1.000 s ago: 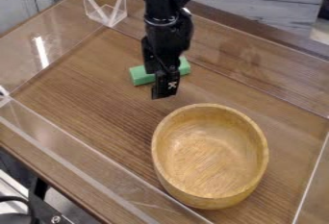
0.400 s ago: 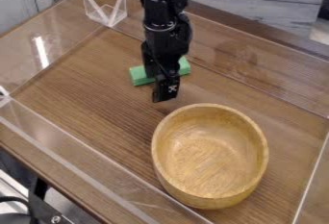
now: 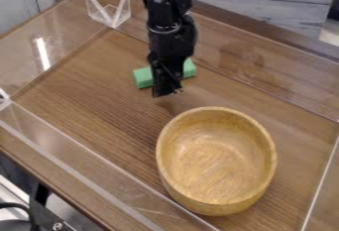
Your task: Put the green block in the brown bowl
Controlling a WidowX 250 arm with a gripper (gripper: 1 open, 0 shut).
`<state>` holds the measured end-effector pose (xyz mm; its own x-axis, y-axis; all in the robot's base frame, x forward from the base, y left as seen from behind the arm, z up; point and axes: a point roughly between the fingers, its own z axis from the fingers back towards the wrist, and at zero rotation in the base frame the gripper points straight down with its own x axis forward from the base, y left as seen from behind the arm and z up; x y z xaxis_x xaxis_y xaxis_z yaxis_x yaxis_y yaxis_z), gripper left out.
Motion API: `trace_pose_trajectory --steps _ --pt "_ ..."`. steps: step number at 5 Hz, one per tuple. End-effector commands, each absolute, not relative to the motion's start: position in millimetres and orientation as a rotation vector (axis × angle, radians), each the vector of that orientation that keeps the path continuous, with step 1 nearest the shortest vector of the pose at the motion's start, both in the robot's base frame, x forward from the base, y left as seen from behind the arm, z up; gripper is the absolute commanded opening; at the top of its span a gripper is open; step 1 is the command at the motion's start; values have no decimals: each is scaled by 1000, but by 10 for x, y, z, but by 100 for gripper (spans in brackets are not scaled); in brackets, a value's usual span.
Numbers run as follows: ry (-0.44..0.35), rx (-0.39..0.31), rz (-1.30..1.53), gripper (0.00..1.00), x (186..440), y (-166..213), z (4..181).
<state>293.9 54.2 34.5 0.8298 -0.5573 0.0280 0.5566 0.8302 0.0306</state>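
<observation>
Down on the desk [image 3: 93, 106] with the pincer [image 3: 165, 88], pressed together over the middle of the green block [image 3: 141, 75], with green ends poking out to either side. Cannot confirm a true hold while lying flat on the wood, up and to the left of the brown bowl [image 3: 162, 148], near but not touching. Judging from here: could be pinching only an edge and lose the bar on lifting, being so thin and flat. Could also swing it askew if gripped off-centre. Might clip the thick rim if carried across too low, knocking the bar loose or shoving the bowl. Might drop outside if released before fully above the hollow. Best lifted straight up first, then moved over.
</observation>
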Motion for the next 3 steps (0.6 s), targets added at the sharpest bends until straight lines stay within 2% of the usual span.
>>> trace_pose_trajectory --steps 1,3 --pt "-63 22 -553 0 2973 574 485" --pt "-51 -2 -468 0 2934 561 627"
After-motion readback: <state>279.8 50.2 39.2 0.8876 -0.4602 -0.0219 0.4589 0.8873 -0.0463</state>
